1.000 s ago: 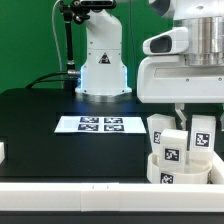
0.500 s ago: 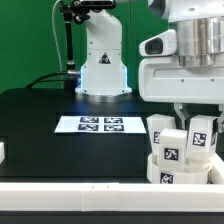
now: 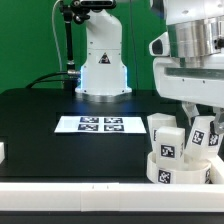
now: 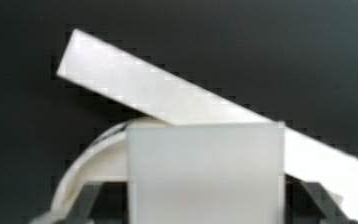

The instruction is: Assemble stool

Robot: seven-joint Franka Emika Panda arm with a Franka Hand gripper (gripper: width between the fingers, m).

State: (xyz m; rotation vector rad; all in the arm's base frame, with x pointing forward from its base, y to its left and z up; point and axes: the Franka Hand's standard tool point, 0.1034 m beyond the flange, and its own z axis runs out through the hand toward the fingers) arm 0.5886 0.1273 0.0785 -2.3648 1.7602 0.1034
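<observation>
Pincer (image 3: 206, 118) clamped on a white leg (image 3: 207, 135) over the round seat (image 3: 176, 169).

Held leg tilted, low at the exterior view's right, beside a second leg (image 3: 168, 138) on the seat. Seat near the front edge of the black desk (image 3: 40, 125). Marker board (image 3: 99, 125) flat toward the middle, well apart.

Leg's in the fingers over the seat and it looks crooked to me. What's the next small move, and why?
Probably open the fingers to let go of the tilted white block leg, which already stands in the seat. In the exterior view it leans between the fingers in the round white plastic seat, where two other white block legs already stand. The leg is likely meant to slant and already sits in its socket, which is not visible here.
</observation>
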